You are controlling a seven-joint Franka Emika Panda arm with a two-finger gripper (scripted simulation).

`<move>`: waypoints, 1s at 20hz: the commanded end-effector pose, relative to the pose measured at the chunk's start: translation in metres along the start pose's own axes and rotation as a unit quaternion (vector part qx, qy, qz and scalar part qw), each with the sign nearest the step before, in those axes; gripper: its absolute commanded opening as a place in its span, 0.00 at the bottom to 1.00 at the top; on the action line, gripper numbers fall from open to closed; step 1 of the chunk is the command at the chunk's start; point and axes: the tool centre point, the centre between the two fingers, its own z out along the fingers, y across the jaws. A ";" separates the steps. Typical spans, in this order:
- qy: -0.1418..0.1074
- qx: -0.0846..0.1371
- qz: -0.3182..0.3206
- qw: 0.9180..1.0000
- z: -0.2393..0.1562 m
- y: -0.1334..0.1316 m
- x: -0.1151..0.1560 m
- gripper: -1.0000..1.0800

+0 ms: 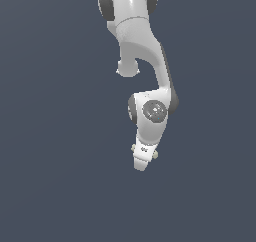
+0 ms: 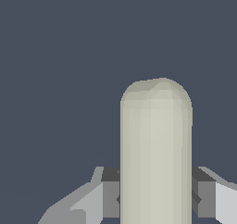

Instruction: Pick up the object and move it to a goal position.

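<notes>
A: Starting at the exterior view's left, what are you seeing?

B: Nothing but the flat dark blue-grey ground (image 1: 50,136) spreading across that side. Moving toward the middle, the white robot arm (image 1: 142,51) is reaching down from the top edge, bending at a grey-capped joint (image 1: 154,110) and tapering to the gripper (image 1: 141,166) at its lowest point.

A: Is the object showing there?

B: Only hints. Small cream bits are peeking out at either side of the hand, but they are too small to call with confidence.

A: And the wrist view?

B: There the object (image 2: 156,153), a cream, pale-yellowish rod with a rounded end, is standing out from between the two fingers. One grey finger (image 2: 109,193) is pressing against one of its sides, and the other is pressing against the opposite side, so the gripper (image 2: 156,195) is clamping the rod.

A: Is the rod touching the ground?

B: I cannot tell. Behind its rounded tip only the plain dark surface is showing.

A: Anything at the exterior view's right?

B: The same dark ground is continuing there.
</notes>
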 end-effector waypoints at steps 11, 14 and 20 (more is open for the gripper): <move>-0.001 -0.001 0.000 1.000 -0.082 -0.031 -0.047 0.00; -0.001 -0.001 0.000 1.000 -0.106 -0.039 -0.061 0.00; -0.001 -0.001 0.000 1.000 -0.156 -0.057 -0.088 0.00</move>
